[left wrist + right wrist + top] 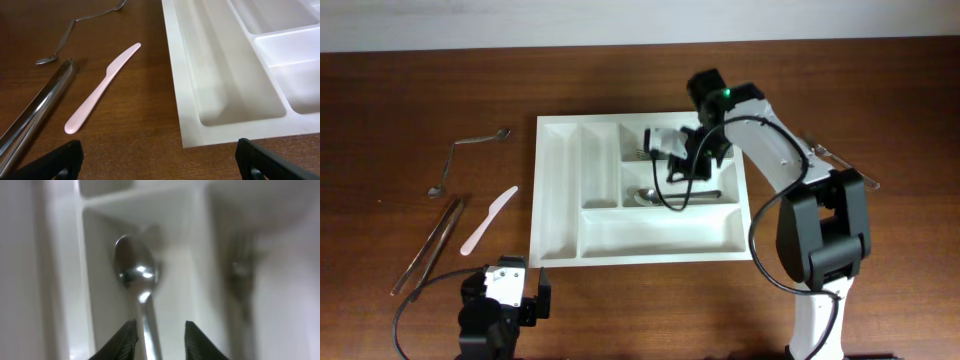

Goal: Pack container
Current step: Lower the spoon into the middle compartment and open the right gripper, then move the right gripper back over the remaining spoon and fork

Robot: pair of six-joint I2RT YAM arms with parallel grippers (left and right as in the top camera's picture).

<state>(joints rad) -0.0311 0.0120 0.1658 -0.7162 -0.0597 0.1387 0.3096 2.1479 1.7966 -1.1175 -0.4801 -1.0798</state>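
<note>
Placing the spoon [136,270] in a short compartment of the container [660,238], mid-frame on the tabletop [400,90], the right end effector [156,337] straddles its handle, narrowly parted and apparently not gripping, so the next move is probably lifting clear toward the cutlery at right.

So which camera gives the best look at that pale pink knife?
The left wrist view: the pink knife lies whole and close. Overhead shows it small, left of the cutlery tray; the right wrist view misses it.
</note>
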